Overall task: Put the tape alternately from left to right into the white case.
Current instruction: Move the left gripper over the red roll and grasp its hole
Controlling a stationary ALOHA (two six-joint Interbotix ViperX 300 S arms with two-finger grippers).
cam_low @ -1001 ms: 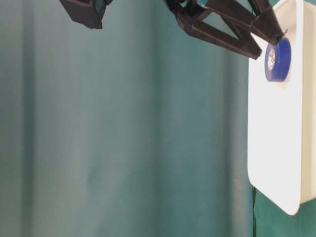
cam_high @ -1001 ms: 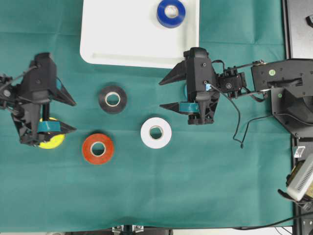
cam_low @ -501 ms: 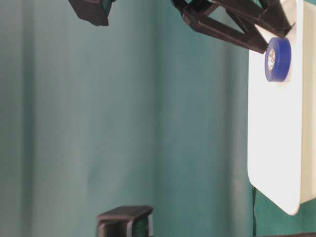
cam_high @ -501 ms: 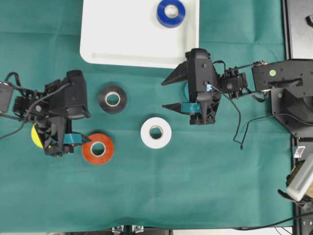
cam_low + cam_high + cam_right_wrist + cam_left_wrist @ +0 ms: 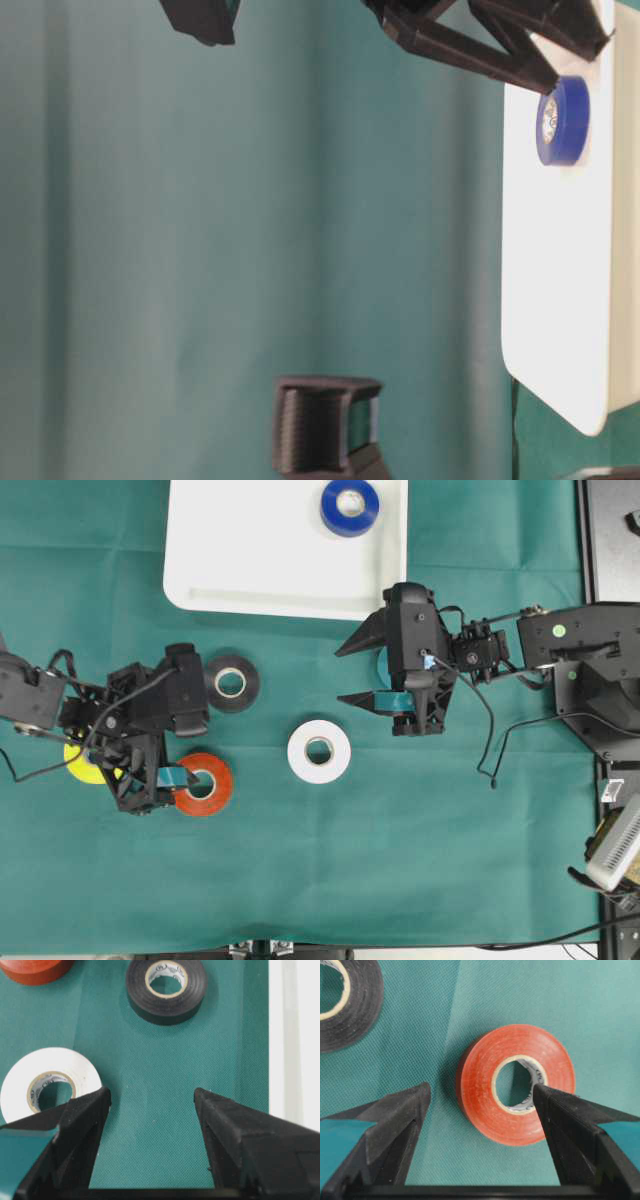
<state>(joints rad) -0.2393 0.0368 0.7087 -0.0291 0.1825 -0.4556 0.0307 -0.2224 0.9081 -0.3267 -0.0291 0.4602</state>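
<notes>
The white case lies at the top of the overhead view with a blue tape roll inside it. On the green cloth lie a black roll, a red roll, a white roll and a yellow roll, the last half hidden under the left arm. My left gripper is open over the red roll: one fingertip sits at the edge of its core hole, the other outside its rim. My right gripper hangs open above bare cloth, holding nothing.
The right arm's base and cables fill the right edge. In the right wrist view the white roll lies just left of the fingers, the black roll lies ahead, and the case rim runs along the right.
My left gripper has swung right, away from the yellow roll, onto the red roll. The right gripper has hardly moved. No roll has shifted.
</notes>
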